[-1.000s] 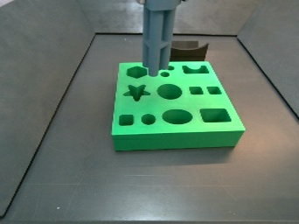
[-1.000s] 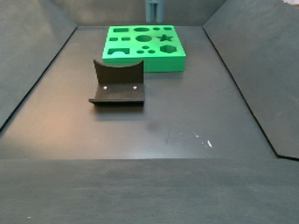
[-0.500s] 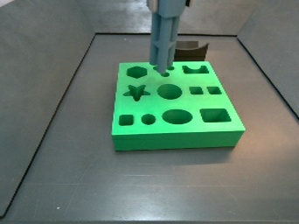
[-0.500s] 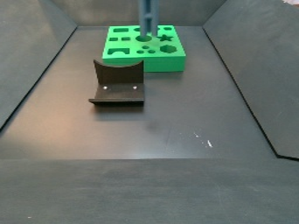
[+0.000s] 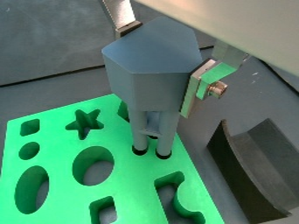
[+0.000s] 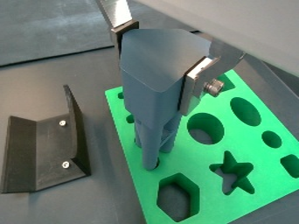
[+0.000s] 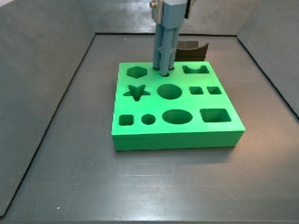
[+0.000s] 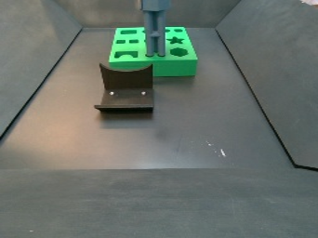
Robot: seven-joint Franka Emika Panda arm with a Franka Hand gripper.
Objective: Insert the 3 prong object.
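**Gripper holding pronged piece over green block**

Gripper [image 5: 163, 61] clamps the grey three-prong piece [image 5: 149, 83] between its silver fingers [image 5: 211, 80]. Prong tips sit at small holes in the green block [image 7: 176, 109], beside the star cutout [image 5: 82, 123]. Fixture [image 8: 125, 87] stands on the floor, apart from the block.

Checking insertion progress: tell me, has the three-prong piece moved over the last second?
Yes. In a side view the blue-grey three-prong piece, held by the gripper, shifted from the green block's hexagon hole toward its back middle holes.
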